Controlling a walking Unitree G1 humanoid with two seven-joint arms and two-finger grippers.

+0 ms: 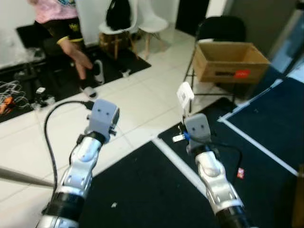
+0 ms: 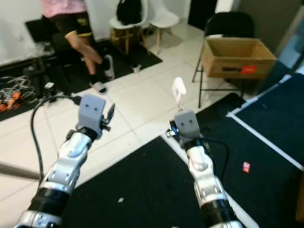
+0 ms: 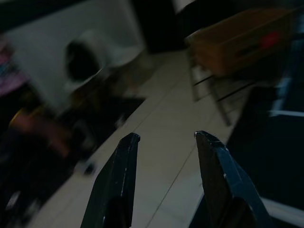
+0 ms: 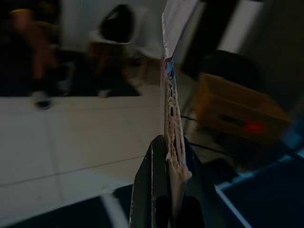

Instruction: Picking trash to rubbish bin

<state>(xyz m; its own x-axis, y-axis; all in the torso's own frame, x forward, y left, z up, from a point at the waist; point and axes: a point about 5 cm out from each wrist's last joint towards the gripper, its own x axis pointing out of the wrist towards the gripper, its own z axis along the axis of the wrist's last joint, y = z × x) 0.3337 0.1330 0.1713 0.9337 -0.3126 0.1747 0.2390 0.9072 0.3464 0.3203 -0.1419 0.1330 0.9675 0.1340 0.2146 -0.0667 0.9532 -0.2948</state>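
Right gripper (image 4: 168, 156) pinches a white paper scrap (image 4: 172, 80); left gripper (image 3: 164, 137) spread, empty

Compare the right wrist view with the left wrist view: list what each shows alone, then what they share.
Right wrist view alone: the right gripper shut on a flat white wrapper, seen edge-on and standing up past the fingertips.

Left wrist view alone: the left gripper open, nothing between its fingers, with pale floor tiles behind the gap.

Both: the cardboard box with a red label on a black chair, the white chair holding a dark bag, and a person's legs on the black mat.
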